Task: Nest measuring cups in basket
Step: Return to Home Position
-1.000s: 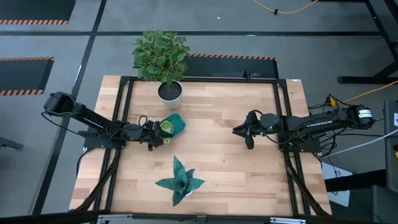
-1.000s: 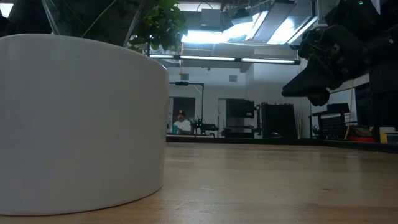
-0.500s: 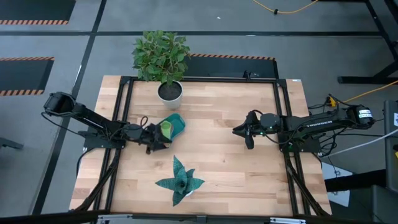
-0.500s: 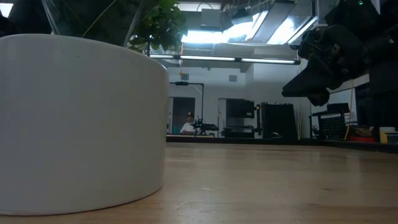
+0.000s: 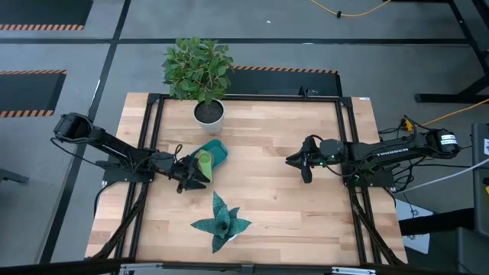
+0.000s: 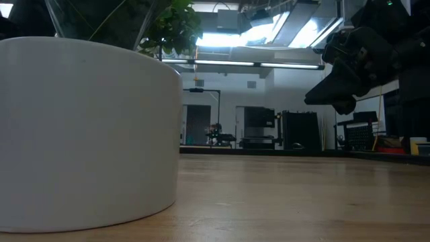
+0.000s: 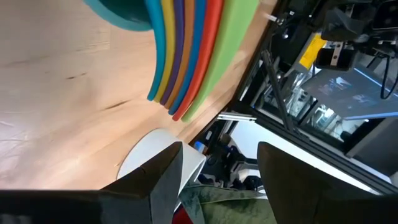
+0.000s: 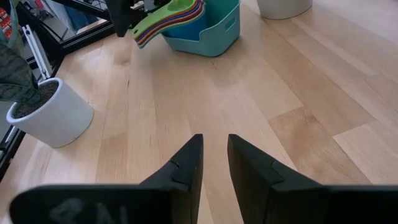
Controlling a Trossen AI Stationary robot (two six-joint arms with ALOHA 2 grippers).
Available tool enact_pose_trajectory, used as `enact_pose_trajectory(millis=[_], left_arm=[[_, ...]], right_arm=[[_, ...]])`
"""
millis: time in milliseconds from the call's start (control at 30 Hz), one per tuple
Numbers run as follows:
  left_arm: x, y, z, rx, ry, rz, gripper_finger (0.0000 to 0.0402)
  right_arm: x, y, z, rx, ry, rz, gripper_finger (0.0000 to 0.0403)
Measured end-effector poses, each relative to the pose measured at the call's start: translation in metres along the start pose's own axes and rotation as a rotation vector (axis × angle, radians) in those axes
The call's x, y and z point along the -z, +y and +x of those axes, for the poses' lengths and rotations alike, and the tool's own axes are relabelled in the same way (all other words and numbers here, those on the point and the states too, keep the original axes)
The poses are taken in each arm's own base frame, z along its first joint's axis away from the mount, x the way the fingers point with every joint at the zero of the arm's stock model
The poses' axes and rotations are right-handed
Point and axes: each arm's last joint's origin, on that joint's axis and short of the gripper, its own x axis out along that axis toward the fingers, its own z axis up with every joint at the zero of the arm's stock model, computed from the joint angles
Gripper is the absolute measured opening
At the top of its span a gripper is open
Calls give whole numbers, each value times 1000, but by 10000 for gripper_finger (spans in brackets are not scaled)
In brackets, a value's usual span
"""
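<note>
Cup handles [image 8: 163, 23] beyond basket [image 8: 216, 32] rim

The basket [image 5: 219, 148] stands on the left half of the table [image 5: 267, 195], with the nested measuring cups [image 5: 203, 160] inside it, handles overhanging toward the left claw [image 5: 188, 171] just beside. One potted plant [image 5: 208, 113] stands behind the basket, another plant [image 5: 221, 223] in front. The right claw [image 5: 299, 161] is over the right half

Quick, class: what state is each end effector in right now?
Left end effector: open, empty, near the cups.
Right end effector: slightly open, empty.
</note>
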Motion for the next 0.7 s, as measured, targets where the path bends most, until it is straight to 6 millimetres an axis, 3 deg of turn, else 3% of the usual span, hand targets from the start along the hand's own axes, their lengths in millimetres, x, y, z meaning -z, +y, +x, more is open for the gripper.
enact_pose_trajectory(millis=[567,700], left_arm=[[0,0,0,-1,-6,1,200],[-6,3,0,2,-123,-1,201]], right_arm=[[0,0,0,0,0,0,80],[0,0,0,0,0,0,80]])
